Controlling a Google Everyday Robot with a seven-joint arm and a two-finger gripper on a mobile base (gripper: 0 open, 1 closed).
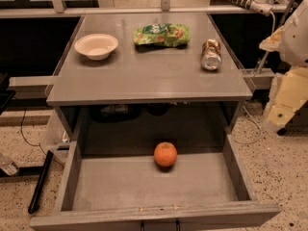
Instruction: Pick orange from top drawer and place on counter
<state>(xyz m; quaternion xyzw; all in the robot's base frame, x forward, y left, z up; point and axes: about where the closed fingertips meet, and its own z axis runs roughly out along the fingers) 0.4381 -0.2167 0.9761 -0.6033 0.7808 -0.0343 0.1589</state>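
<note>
The top drawer (71, 174) stands pulled well out below the counter (144, 78), and I can look straight down into it. The orange (165, 154) sits on the drawer's flat bottom, roughly midway between the two side walls and towards the back, about where the shadow of the counter begins. It touches neither side wall, and it is the only thing I can see on the lit part of the drawer floor (the far end under the counter is too dark to make out).

Up on the counter three things lie in a loose row along the back. A white bowl (96, 46) sits upright at the left. A green snack bag (161, 34) lies flat in the middle. A can (211, 54) lies on its side at the right, near that edge. All three are apart from one another, and the front half of the counter is bare grey surface.

The gripper (284, 102) hangs off to the right of the counter, beyond its front corner, pale yellow under the white arm (296, 32). It is above the speckled floor (284, 177) and well apart from the orange. Whether it is released or clenched I cannot tell.

A black bar (41, 182) lies slanted on the floor left of the drawer.
</note>
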